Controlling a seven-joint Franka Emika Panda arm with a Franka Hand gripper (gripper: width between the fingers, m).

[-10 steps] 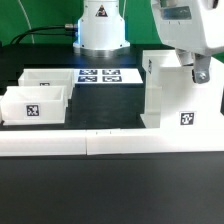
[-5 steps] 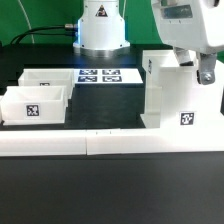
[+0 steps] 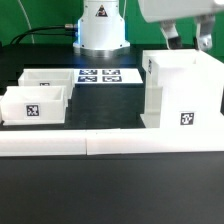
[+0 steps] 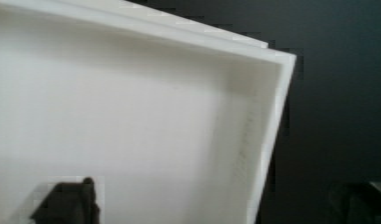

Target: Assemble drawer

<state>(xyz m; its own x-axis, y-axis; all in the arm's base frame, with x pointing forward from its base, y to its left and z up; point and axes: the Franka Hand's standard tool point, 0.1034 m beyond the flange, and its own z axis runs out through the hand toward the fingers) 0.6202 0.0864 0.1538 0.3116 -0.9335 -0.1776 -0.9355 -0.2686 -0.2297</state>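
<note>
Drawer housing (image 3: 185,95) stands upright on the surface (image 3: 110,190) at the exterior view's right, two trays (image 3: 35,108) well apart from it. I see my gripper (image 3: 188,40) above it, spread wide, empty.

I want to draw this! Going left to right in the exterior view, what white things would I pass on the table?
Front small tray → marker board → big drawer housing. The other tray overlaps the first one, so I skip it.

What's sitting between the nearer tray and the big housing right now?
Nothing: the exterior view shows bare black table between the nearer tray and the housing; the marker board lies farther back.
</note>
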